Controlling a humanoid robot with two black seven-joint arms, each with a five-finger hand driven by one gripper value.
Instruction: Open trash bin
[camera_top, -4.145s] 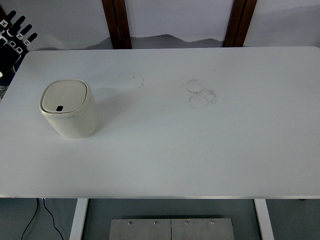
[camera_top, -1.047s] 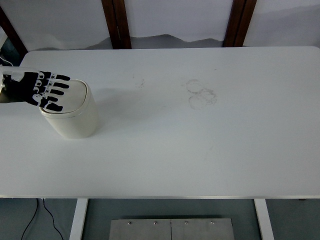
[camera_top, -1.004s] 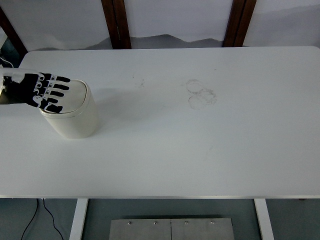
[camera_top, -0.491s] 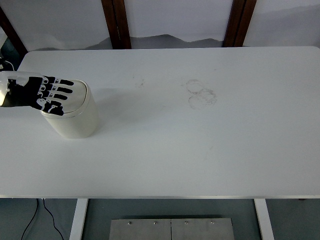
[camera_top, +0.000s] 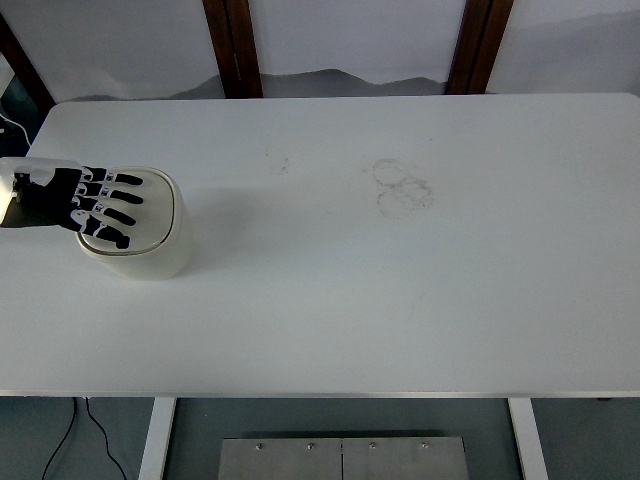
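A small cream trash bin (camera_top: 152, 243) with a rounded square lid stands on the white table (camera_top: 400, 280) at the left. My left hand (camera_top: 92, 203) comes in from the left edge and lies flat on the lid, fingers spread and pointing right. The hand covers the lid's left and front part, including the dark button seen earlier. The lid (camera_top: 158, 205) looks closed. My right hand is out of view.
Faint ring marks (camera_top: 400, 186) stain the table's middle back. Two dark wooden posts (camera_top: 232, 48) stand behind the far edge. A metal plate (camera_top: 342, 458) lies on the floor below the near edge.
My left hand came in from the far left corner, reached over the bin and has now sunk lower onto the lid. The bin appears shorter and shifted slightly towards me.
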